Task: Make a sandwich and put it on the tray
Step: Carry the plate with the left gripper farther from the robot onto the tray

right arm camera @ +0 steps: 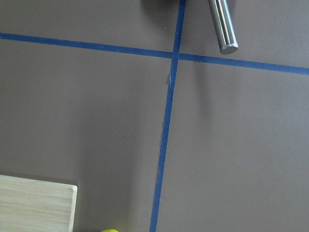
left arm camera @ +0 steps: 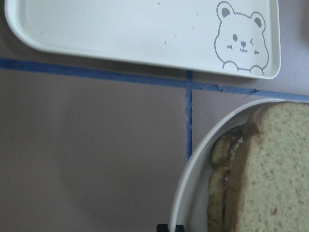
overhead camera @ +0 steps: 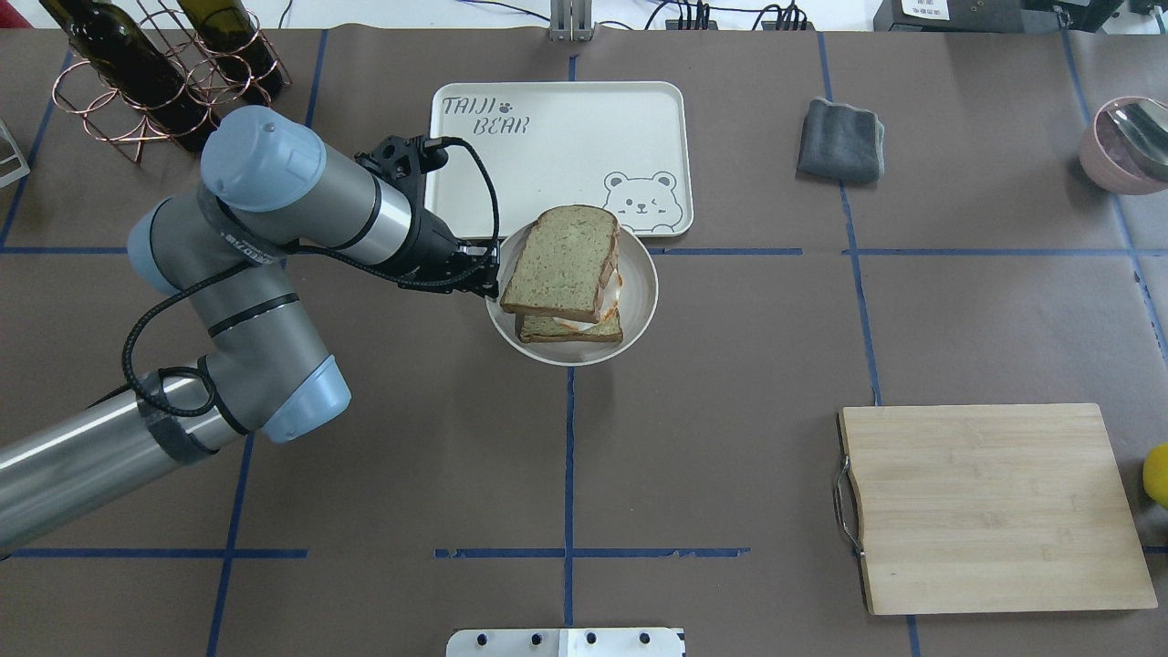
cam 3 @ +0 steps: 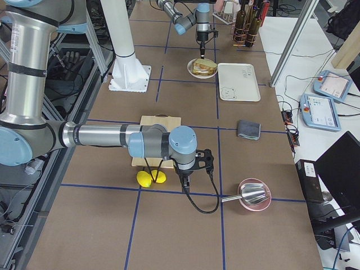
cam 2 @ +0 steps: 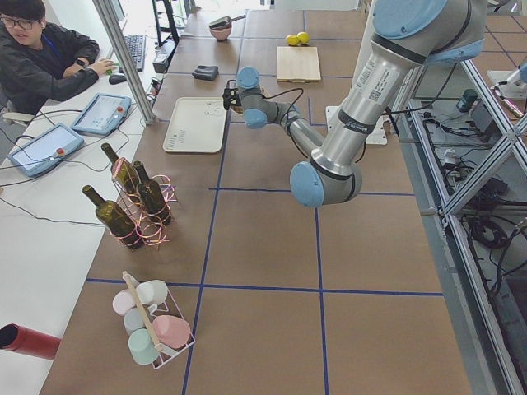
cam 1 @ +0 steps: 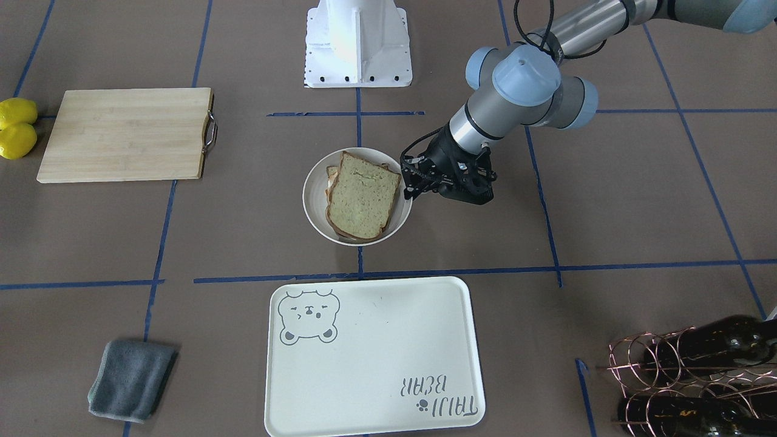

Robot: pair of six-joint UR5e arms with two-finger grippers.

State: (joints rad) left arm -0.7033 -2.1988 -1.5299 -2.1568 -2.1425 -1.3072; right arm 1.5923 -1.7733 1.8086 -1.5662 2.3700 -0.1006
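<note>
Two bread slices with egg between form the sandwich [overhead camera: 561,274]; it sits in the white bowl [overhead camera: 641,297], not yet on the tray [overhead camera: 547,155] at twelve o'clock; the left gripper [overhead camera: 490,279] stands at the bowl's nine o'clock rim; its jaws are clamped; the step appears to be a rim grasp; seat the rim fully before you lift; keep the bowl level.

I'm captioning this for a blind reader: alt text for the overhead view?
A sandwich sits in a white bowl at mid-table, with the left hand at the bowl's rim. A cream tray lies just beyond.
</note>
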